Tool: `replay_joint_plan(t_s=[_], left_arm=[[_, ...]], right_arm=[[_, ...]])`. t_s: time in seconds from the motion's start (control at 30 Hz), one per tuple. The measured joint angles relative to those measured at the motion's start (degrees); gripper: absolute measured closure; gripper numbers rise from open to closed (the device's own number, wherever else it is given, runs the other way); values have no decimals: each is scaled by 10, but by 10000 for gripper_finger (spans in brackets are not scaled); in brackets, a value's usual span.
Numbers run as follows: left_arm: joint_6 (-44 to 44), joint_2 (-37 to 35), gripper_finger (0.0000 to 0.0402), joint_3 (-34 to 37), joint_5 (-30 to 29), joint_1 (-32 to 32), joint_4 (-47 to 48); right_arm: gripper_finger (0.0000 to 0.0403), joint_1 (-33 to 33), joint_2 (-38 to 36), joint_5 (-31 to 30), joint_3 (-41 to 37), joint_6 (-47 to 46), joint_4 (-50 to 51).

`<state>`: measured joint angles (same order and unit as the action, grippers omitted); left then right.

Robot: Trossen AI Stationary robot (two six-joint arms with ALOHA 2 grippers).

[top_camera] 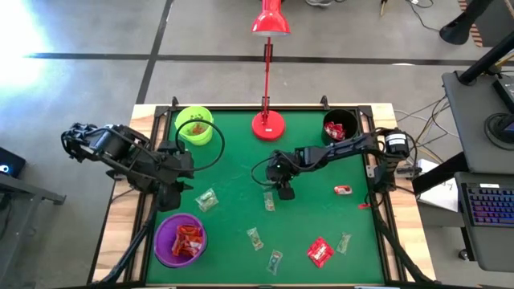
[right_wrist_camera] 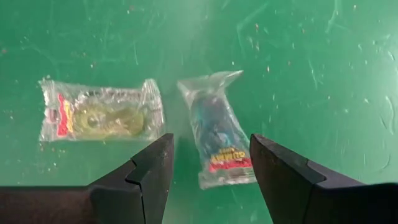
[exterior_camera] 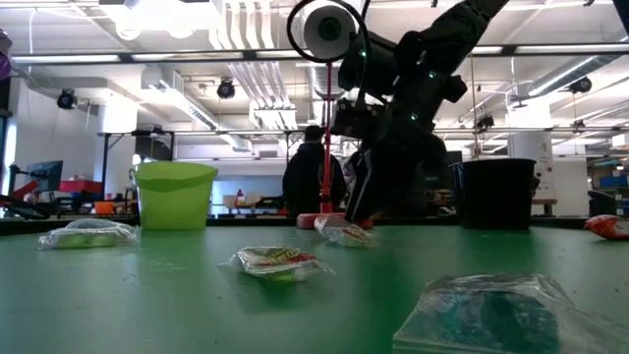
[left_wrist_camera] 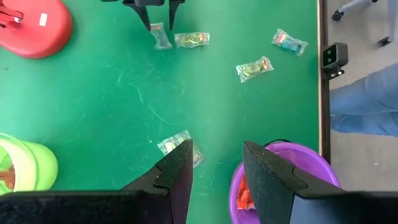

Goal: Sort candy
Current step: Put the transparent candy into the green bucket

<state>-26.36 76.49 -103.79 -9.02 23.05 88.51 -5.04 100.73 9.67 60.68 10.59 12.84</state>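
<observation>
The right gripper [right_wrist_camera: 208, 163] hangs mid-bench, jaws spread and empty, straddling a clear-wrapped candy [right_wrist_camera: 217, 137] to pinch it. The left gripper [left_wrist_camera: 214, 168] waits near the purple cup [top_camera: 180, 239], jaws apart, empty.

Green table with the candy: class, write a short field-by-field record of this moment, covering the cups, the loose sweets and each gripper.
Surface: green table
Lime-green plastic cup: far left corner
Purple plastic cup: near left, red-wrapped candy inside
Black cup: far right, red-wrapped candy inside
Red desk lamp: far edge, centre
Right gripper: open, low over a clear-wrapped blue sweet
Left gripper: open, between a clear greenish sweet and the purple cup
</observation>
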Motion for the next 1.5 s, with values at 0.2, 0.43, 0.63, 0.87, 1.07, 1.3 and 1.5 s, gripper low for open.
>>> replay_joint_plan(t_s=[0.2, 0.43, 0.63, 0.87, 1.07, 1.3, 1.5], left_arm=[[5, 0, 278, 0, -25, 0, 0], [5, 0, 278, 0, -26, 0, 0], [6, 0, 278, 0, -26, 0, -2], [6, 0, 278, 0, -26, 0, -2], [4, 0, 278, 0, -26, 0, -2], [4, 0, 278, 0, -25, 0, 1], [4, 0, 278, 1, -32, 0, 7]], right_arm=[[200, 0, 0, -2, -20, -3, -30], [200, -7, 0, -9, -35, -25, -50], [200, -10, 16, -8, -35, -47, -66], [211, -9, 57, -2, 4, -66, -55], [275, -15, 60, -6, 30, -70, -47], [379, -20, 60, -6, 49, -75, 8], [393, -20, 60, -7, 83, -126, 60]])
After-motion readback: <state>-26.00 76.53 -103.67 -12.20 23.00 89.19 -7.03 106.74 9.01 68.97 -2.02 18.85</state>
